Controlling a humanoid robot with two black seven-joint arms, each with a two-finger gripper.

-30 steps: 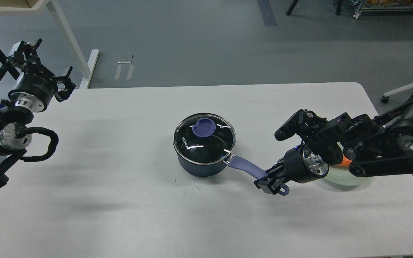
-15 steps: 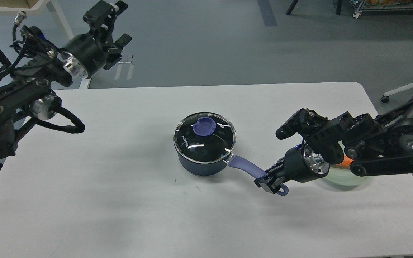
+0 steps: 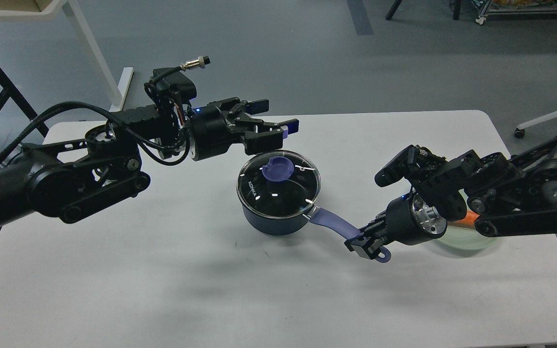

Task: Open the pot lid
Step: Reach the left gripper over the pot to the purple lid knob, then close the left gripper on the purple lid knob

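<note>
Our right pincer point(image 3: 366, 245) pinches the pot point(image 3: 278, 220) handle; our spread left pincer point(image 3: 278, 118) should descend squarely over the lid point(image 3: 278, 182) knob point(image 3: 278, 170), then lift straight.

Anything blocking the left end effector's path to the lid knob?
Nothing visible does. The left end effector is open, up and behind the lid, with only open space between it and the purple knob. The right end effector is shut on the pot handle, well off to the side.
</note>
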